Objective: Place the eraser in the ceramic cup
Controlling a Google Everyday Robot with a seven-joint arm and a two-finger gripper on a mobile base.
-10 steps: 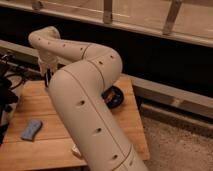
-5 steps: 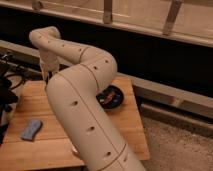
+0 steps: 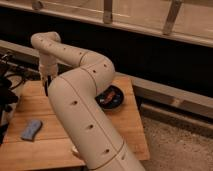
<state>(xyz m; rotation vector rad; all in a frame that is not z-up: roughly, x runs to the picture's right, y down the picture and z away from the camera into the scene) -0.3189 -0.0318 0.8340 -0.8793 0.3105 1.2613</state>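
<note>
A blue eraser [image 3: 31, 129] lies flat on the wooden table [image 3: 125, 117] near its front left. A dark, shallow ceramic cup [image 3: 111, 96] with something red-orange in it sits at the table's right side, partly hidden behind my arm. My white arm [image 3: 82, 100] bends across the middle of the view. My gripper [image 3: 46, 86] hangs down from the wrist over the table's back left, well above and behind the eraser and far left of the cup. It holds nothing that I can see.
Dark cables and equipment [image 3: 9, 75] stand off the table's left edge. A dark wall with a metal rail [image 3: 107, 15] runs behind. A speckled floor [image 3: 180, 145] lies to the right of the table.
My arm's big lower link has shifted a little left, so more of the dark cup shows. The eraser has not moved.
</note>
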